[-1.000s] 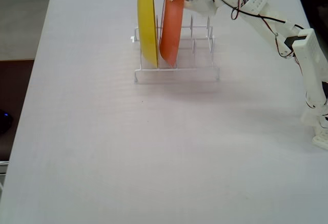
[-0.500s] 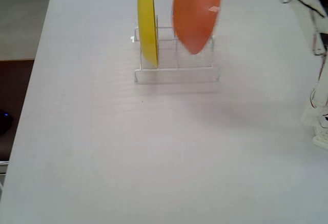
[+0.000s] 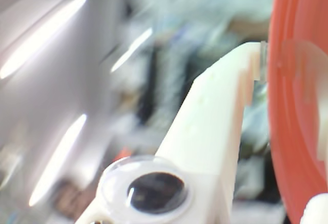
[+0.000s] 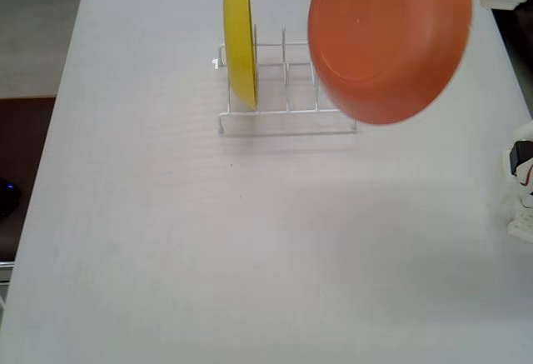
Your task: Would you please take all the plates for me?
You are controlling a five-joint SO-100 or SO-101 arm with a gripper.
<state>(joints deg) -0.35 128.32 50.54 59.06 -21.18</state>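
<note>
In the fixed view, a big white table fills the picture. A white wire rack stands on it, toward the far side. A yellow plate stands on its edge in the left end of the rack. The slots to its right look bare.

Further right, an orange plate is up in the air, above the right end of the rack. It is tilted, and its bottom side faces the camera. A bit of the white arm shows at the top right corner, by the plate's rim.

In the wrist view, one white finger of the gripper has a googly eye on it. Its tip presses on the orange plate's rim at the right. The fingers are clamped on this plate. The rest is blurry.
</note>
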